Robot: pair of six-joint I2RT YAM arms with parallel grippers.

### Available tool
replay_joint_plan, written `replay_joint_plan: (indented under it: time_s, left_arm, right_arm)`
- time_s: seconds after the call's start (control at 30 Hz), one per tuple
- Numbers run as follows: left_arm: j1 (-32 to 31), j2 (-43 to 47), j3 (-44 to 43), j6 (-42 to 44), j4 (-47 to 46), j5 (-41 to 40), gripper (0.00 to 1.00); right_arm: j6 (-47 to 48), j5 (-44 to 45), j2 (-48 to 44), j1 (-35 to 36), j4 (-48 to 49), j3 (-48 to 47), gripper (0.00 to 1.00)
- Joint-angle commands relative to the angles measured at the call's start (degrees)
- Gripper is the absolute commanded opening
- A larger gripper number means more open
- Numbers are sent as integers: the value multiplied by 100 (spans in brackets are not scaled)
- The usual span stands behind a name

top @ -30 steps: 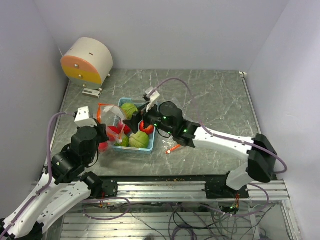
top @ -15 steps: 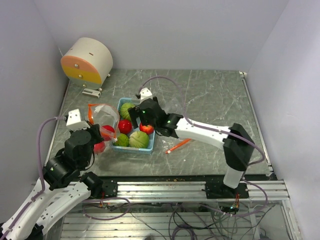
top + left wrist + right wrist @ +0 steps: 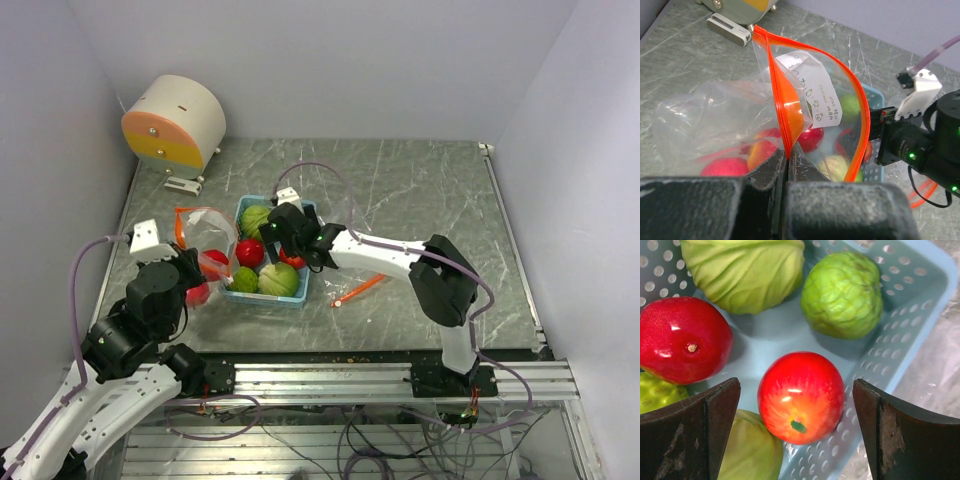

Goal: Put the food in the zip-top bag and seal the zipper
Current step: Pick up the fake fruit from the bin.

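At left, we see the left gripper (image 3: 788,156) clamped on the orange zipper (image 3: 776,97) of the zip-top bag (image 3: 705,115), its mouth upright and gaping toward the blue tray (image 3: 874,172). Its white label (image 3: 812,87) bears sideways print too small to read. At right, the right gripper (image 3: 795,390) hangs, jaws wide apart, over a red apple (image 3: 801,396) in the tray, stem mark upward.

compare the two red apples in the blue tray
The darker apple is deep red; the brighter apple is an even bright red. The darker apple shows a brown dimple, the brighter apple a green one. Only the brighter apple sits centred beneath the open right claw. Both are glossy.
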State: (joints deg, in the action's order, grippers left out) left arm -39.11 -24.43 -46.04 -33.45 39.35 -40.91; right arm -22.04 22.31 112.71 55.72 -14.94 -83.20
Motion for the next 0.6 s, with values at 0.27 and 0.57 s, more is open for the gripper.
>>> replay_joint_plan:
  time_s: [0.27, 0.57]
  left_arm:
    - [-6, 149, -62, 45, -94, -19, 7]
    - [-8, 219, -37, 28, -83, 0, 7]
  right_arm:
    - [-102, 93, 745, 0, -670, -424, 89]
    - [-237, 130, 1150, 0, -1066, -535, 88]
